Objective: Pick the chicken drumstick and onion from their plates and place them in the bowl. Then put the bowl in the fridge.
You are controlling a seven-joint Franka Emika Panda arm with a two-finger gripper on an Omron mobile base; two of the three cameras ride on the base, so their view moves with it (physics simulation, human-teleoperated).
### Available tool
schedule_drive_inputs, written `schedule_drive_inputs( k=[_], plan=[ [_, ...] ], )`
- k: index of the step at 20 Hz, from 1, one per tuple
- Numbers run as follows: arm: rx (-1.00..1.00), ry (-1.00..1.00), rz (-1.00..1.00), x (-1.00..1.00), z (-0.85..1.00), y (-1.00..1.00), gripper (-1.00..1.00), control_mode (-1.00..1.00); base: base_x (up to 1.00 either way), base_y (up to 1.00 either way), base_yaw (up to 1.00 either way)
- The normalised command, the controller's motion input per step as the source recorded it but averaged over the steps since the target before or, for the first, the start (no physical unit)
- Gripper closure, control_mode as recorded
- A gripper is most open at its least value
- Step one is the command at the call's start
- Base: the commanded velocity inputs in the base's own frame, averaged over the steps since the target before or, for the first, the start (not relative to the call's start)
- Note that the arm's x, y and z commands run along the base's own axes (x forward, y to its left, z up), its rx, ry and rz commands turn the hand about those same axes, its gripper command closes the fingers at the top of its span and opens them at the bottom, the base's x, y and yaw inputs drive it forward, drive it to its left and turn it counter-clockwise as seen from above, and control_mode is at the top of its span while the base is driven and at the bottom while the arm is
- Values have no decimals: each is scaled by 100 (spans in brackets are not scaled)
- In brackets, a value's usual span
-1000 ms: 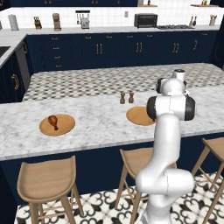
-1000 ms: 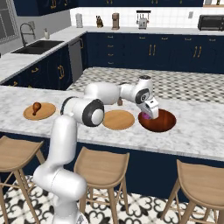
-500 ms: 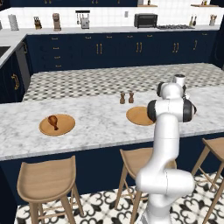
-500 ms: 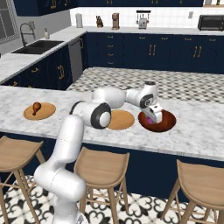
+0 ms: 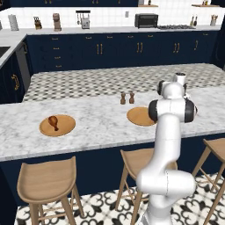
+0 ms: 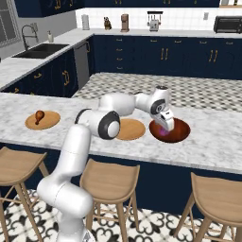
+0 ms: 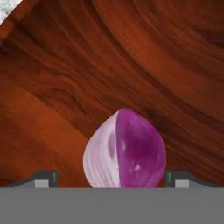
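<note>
Jaws stand wide apart on my hand camera, one dark tip either side of the onion point(image 7: 125, 151) with a gap showing between each tip and its skin, so nothing is clamped. That onion sits on the dark wood of the bowl point(image 7: 109, 65), just under the hand.

From the right base camera I see the gripper point(image 6: 166, 130) pointing down into the bowl point(image 6: 182, 133), which rests about midway between the front and back edges of the marble counter point(image 6: 217, 142), towards its right end. My arm reaches out low and long across the counter, elbow bent above the bare plate point(image 6: 133, 130) just left of the bowl, wrist turned down.

On the left base camera the chicken drumstick point(image 5: 53, 121) lies on the other plate point(image 5: 67, 127), far along the counter's left end, well apart from the arm.
</note>
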Motion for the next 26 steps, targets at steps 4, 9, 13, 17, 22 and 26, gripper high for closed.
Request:
schedule_drive_inputs(
  k=[4,9,13,17,22,26],
  plan=[
    [-15,-7,-2,-37,49,57,-100,-100,0,0,0],
    [-5,0,0,-94,37,82,-100,-100,0,0,0],
    [7,0,12,-100,44,71,-100,-100,0,0,0],
    [12,-6,21,-85,32,92,-100,-100,0,0,0],
    [2,-1,33,-20,44,100,-100,-100,0,0,0],
    [0,12,22,-3,22,100,-100,-100,0,0,0]
  ],
)
